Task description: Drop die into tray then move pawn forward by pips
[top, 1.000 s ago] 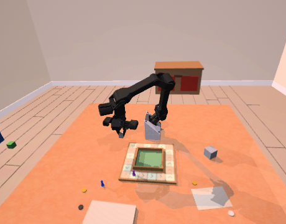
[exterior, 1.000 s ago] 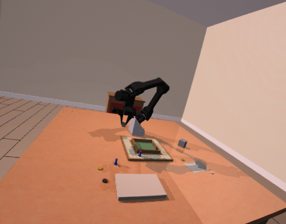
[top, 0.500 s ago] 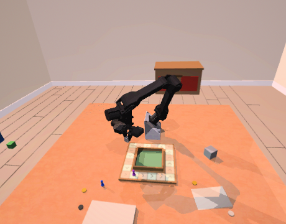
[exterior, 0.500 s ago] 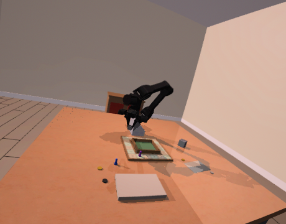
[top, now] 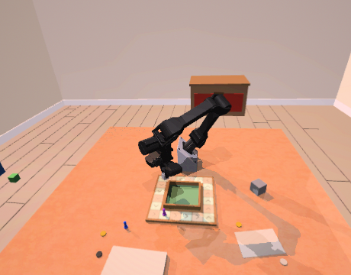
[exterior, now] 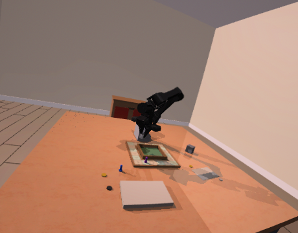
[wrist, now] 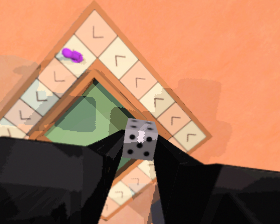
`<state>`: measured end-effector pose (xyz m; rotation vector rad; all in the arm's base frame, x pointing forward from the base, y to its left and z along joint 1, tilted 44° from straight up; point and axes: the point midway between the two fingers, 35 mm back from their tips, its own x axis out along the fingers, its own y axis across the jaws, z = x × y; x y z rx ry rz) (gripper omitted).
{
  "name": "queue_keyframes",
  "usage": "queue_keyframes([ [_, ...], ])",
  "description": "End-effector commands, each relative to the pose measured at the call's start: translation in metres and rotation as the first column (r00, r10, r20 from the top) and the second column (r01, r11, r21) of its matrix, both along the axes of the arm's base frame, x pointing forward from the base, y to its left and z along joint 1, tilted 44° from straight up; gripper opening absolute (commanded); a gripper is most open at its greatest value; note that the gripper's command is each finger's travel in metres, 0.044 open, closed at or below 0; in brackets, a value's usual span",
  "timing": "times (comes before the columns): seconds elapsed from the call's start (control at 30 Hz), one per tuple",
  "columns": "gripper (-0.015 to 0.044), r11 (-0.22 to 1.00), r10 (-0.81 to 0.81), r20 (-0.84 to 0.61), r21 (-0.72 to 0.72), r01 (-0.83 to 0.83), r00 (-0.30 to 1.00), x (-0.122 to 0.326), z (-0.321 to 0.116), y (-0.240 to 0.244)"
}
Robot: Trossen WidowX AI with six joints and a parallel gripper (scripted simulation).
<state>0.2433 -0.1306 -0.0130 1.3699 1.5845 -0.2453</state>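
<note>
My gripper [top: 164, 176] [wrist: 139, 136] is shut on the grey die [wrist: 140, 150], whose face toward the wrist camera shows five pips. It holds the die in the air above the back left part of the board [top: 156, 205] [exterior: 133, 158] [wrist: 96, 32]. In the wrist view the die overlaps the edge of the dice tray [top: 182, 207] [exterior: 158, 158] [wrist: 66, 132], whose visible green floor holds nothing. The purple pawn [top: 164, 212] [exterior: 146, 160] [wrist: 72, 55] stands on the board's front row of squares, near the front left corner.
A blue pawn [top: 125, 225] [exterior: 120, 168] stands left of the board. A grey cube [top: 258, 187] [exterior: 190, 149] is to the right. A white slab [top: 135, 261] [exterior: 146, 194] and a pale sheet [top: 259, 243] [exterior: 205, 173] lie in front. Several small discs lie around.
</note>
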Motion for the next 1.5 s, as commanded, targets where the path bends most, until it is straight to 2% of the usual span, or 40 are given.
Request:
queue_keyframes([
  [0.0,0.0000,0.997,-0.077,-0.064,0.018,0.079,0.995,0.004,0.006,0.011],
  [0.33,0.0000,0.960,-0.261,-0.239,0.036,0.277,0.935,0.015,0.020,0.037],
  [0.7,0.0000,0.880,-0.422,-0.426,0.018,0.474,0.800,0.023,0.035,0.067],
  [0.9,0.0000,0.875,-0.431,-0.437,0.011,0.484,0.789,0.023,0.035,0.069],
  [1.2,0.0000,0.870,-0.492,-0.408,-0.256,0.421,0.769,0.017,0.026,0.075],
  [1.47,0.0000,0.779,-0.575,-0.305,-0.487,0.395,0.759,0.014,0.022,0.076],
])
